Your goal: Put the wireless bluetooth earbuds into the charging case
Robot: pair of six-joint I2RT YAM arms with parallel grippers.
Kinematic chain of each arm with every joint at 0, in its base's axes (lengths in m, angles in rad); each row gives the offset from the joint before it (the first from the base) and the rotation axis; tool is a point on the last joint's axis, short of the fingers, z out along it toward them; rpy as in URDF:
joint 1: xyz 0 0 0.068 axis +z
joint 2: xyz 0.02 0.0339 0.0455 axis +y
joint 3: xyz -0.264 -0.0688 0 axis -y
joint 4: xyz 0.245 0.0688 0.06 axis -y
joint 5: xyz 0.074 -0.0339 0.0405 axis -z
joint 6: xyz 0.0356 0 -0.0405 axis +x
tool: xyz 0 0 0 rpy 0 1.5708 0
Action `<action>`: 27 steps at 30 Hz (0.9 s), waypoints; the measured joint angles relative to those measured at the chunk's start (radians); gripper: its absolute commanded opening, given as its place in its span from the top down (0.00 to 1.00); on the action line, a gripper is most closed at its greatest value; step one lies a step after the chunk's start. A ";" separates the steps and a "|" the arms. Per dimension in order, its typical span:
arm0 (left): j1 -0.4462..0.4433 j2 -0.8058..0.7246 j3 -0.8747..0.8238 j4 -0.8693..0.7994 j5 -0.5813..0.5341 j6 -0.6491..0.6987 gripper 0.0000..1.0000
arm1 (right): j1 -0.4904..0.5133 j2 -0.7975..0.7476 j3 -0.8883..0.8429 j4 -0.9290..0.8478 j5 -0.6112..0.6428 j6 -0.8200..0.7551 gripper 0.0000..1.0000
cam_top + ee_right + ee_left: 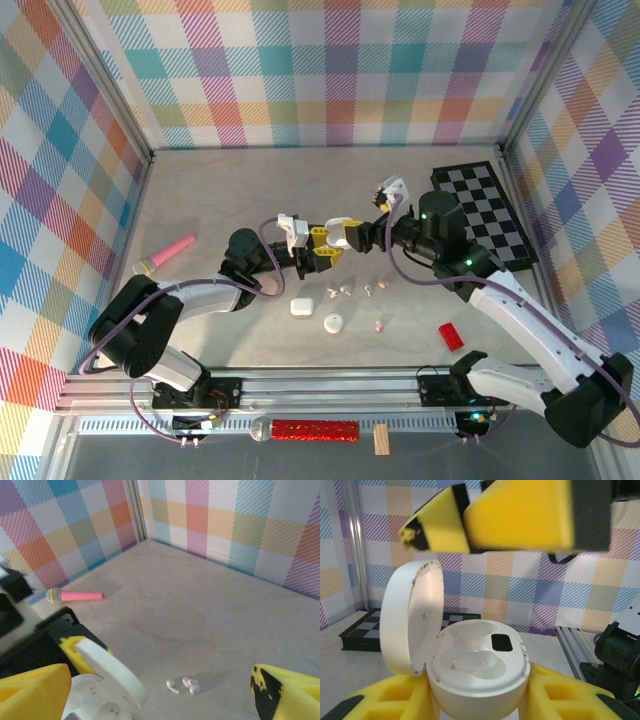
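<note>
Lowest in the top view, on the rail in front of the table, lie a red glittery cylinder [315, 430] and a small wooden block [381, 438]. Above them, on the grey table [230, 190], a red block [451, 335] sits right of centre. A round white case [333, 322] and a squarish white case [301, 307] lie to its left, near mid-frame. The earbuds [347, 290] lie loose on the table in a scattered row just above those two cases, and one pinkish bud [378, 325] lies lower, to the right of the round case. At the centre of the frame the left gripper [477, 702] clamps the charging case [477, 672] between its yellow fingers. The lid [412, 617] stands swung open on the left of the left wrist view, and both wells are empty. The right gripper [160, 692] hangs close to the open case, its yellow fingers spread wide with nothing between them. Farther up, a pink toy microphone [165, 257] lies at the left near the plaid wall, and a checkerboard [490, 210] lies at the upper right.
</note>
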 measured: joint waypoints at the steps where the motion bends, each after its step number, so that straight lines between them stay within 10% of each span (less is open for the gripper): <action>1: 0.000 0.000 0.000 0.000 0.000 0.002 0.62 | 0.000 -0.025 -0.006 0.002 -0.001 0.010 0.07; 10: 0.042 -0.047 -0.020 -0.002 0.000 0.008 0.62 | -0.219 -0.169 -0.130 0.011 -0.031 0.257 0.06; 19: 0.092 -0.108 -0.041 -0.011 0.000 0.008 0.62 | -0.295 0.116 -0.162 -0.032 -0.146 0.430 0.00; 27: 0.121 -0.148 -0.080 -0.027 0.000 0.007 0.62 | -0.262 0.435 -0.124 0.028 -0.236 0.557 0.48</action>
